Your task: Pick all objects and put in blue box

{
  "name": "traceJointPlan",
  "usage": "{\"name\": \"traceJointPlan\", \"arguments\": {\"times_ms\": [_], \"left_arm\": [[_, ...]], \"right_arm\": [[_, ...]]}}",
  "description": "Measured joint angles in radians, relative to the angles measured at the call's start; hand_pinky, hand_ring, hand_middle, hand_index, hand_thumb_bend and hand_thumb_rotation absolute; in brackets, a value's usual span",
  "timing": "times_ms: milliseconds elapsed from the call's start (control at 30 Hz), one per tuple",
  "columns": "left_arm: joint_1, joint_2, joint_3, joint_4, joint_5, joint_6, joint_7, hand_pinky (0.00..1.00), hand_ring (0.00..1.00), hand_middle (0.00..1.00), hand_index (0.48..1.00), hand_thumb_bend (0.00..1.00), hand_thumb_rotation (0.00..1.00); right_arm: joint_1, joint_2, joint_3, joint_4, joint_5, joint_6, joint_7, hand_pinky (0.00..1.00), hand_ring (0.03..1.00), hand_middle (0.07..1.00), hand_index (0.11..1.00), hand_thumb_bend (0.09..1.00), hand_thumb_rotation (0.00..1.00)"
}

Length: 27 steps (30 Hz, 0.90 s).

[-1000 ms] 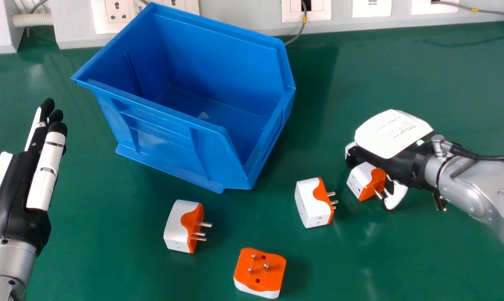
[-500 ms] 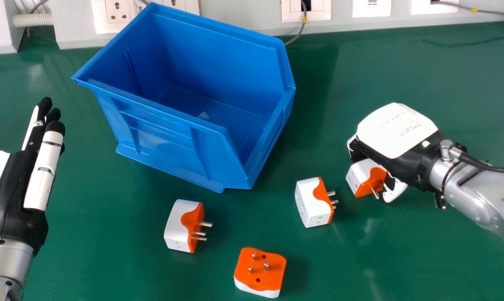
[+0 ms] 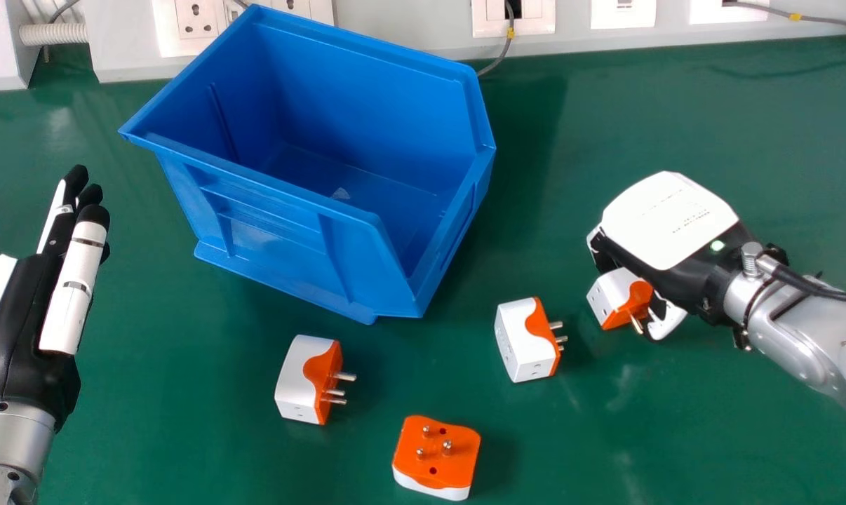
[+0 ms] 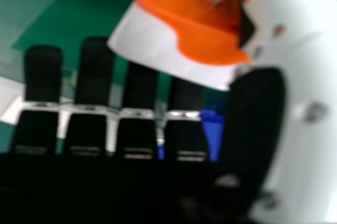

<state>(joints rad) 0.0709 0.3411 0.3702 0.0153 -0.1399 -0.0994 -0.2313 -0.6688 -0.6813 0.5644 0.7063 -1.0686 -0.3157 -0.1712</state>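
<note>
Since the right hand [image 3: 665, 221] has one adapter [image 3: 609, 294] pinched between its thumb [image 4: 258, 124] and fingers [image 4: 95, 71], that's four plug adapters total: one gripped, three sitting loose. Can't really tell whether the gripped one is touching the green table [image 3: 184, 435] or hanging just above it. All four are outside the one blue box [image 3: 276, 231], which sits at the back, left of centre.

Quick rundown of the loose ones, all white and orange. The first adapter [image 3: 521, 347] is near the right hand, on its side, with two pins visible and pointing right. The second adapter [image 3: 300, 379] is in front of the box, also on its side, three pins out to the right. The third adapter [image 3: 437, 456] is closest to the robot, orange face up, three pins pointing up.

Meanwhile the left hand [image 3: 27, 315] is over at the left side, empty, with its fingers straight out and close together, well apart from every adapter. Behind it all there's a white wall trunking [image 3: 395, 28] with sockets [image 3: 197, 19] in it.
</note>
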Motion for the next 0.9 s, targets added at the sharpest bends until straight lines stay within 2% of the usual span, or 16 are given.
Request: {"name": "traceJointPlan", "arguments": {"times_ms": [600,900], "left_arm": [[0.000,0.000,0.000,0.000,0.002,0.002,0.000,0.97,0.99,0.99,1.000,0.30,1.00],[-0.002,0.000,-0.002,0.000,0.002,0.006,0.004,0.97,0.98,0.99,1.000,0.30,1.00]], "right_arm": [[0.022,0.005,-0.019,-0.020,0.026,0.032,0.004,0.38,0.463,0.526,0.426,0.499,0.00],[0.046,0.005,-0.065,-0.090,0.091,0.044,0.023,0.37,0.454,0.523,0.434,0.499,0.00]]}}
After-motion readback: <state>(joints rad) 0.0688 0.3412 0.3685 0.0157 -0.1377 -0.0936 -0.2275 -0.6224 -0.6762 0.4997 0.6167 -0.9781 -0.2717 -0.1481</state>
